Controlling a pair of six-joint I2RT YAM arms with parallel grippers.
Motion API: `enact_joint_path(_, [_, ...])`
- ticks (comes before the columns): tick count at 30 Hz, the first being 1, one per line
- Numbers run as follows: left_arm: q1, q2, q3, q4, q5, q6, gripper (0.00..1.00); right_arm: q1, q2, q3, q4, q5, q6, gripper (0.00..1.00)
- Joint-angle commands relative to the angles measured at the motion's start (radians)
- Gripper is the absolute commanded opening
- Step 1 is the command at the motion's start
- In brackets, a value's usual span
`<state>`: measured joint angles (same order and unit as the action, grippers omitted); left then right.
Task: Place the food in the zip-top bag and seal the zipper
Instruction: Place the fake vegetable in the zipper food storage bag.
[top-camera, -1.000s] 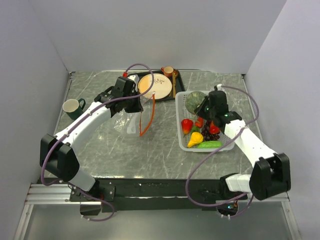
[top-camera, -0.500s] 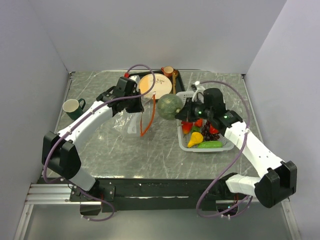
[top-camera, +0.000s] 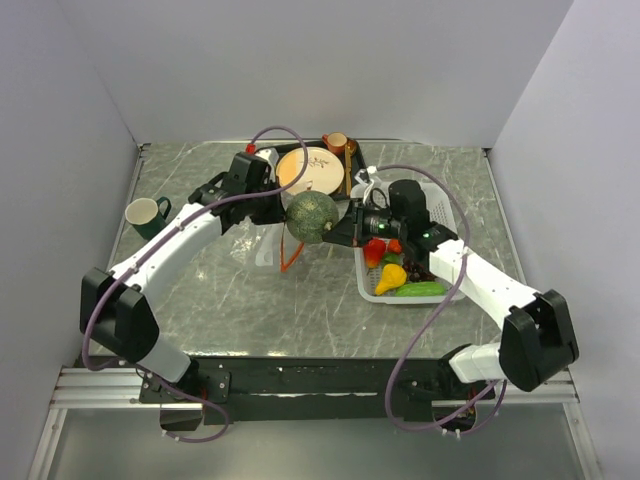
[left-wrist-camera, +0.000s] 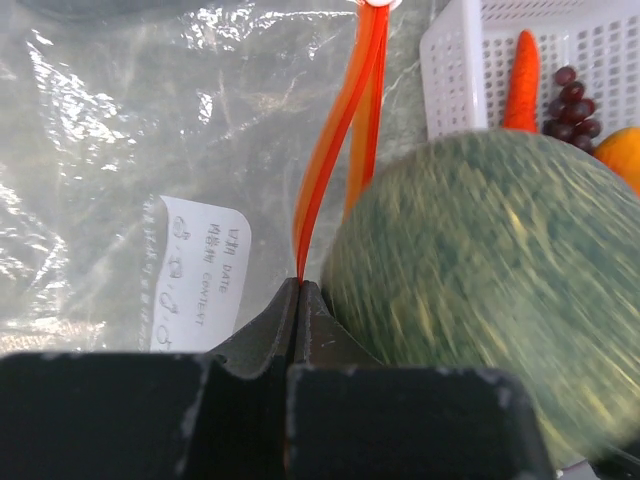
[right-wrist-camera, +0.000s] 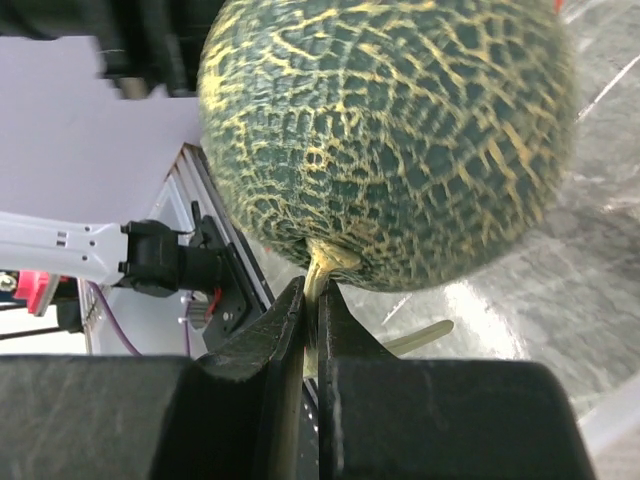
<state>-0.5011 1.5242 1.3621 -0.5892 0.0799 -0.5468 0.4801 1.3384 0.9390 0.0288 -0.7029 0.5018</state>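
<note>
Marble tabletop (top-camera: 300, 310) | bag label (left-wrist-camera: 200, 262) read "DATE", "CONTENT", rest blurred | left gripper (left-wrist-camera: 300, 292) pinched zipper (left-wrist-camera: 335, 140) | right gripper (right-wrist-camera: 312, 300) clamped melon (right-wrist-camera: 390, 130) stem

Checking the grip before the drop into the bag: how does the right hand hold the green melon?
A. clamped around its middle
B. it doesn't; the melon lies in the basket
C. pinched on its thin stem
C: the right wrist view shows the right hand closed on the yellowish stem that juts from the melon.
</note>
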Motion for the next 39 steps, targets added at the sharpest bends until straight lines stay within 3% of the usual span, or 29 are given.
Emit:
enact_joint_path(1, [0.001, -0.078, 0.026, 0.039, 0.020, -0.028, 0.01, 0.015, 0.022, -0.011, 0.174, -0.021, 0.046, 0.00])
enact_joint_path(9, [0.001, -0.110, 0.031, 0.029, 0.024, -0.028, 0.01, 0.018, 0.050, -0.054, 0.230, -0.010, 0.073, 0.00])
enact_joint_path(12, [0.001, -0.116, 0.017, 0.040, 0.020, -0.033, 0.01, 0.037, 0.070, -0.020, 0.149, -0.016, 0.019, 0.00])
enact_joint_path(16, [0.001, -0.111, 0.011, 0.055, 0.046, -0.033, 0.01, 0.084, 0.123, 0.102, -0.088, -0.027, -0.097, 0.00])
enact_joint_path(22, [0.001, -0.096, 0.009, 0.046, 0.061, -0.018, 0.01, 0.124, 0.189, 0.242, -0.355, 0.054, -0.229, 0.00])
enact_joint_path(28, [0.001, -0.108, -0.021, 0.057, 0.102, -0.007, 0.01, 0.118, 0.205, 0.280, -0.319, 0.117, -0.112, 0.01])
enact_joint_path(34, [0.001, -0.124, -0.063, 0.054, 0.159, 0.008, 0.01, 0.111, 0.229, 0.319, -0.208, 0.059, 0.061, 0.02])
enact_joint_path(39, [-0.001, -0.151, -0.098, 0.057, 0.190, 0.007, 0.01, 0.074, 0.306, 0.388, -0.251, 0.002, 0.161, 0.02])
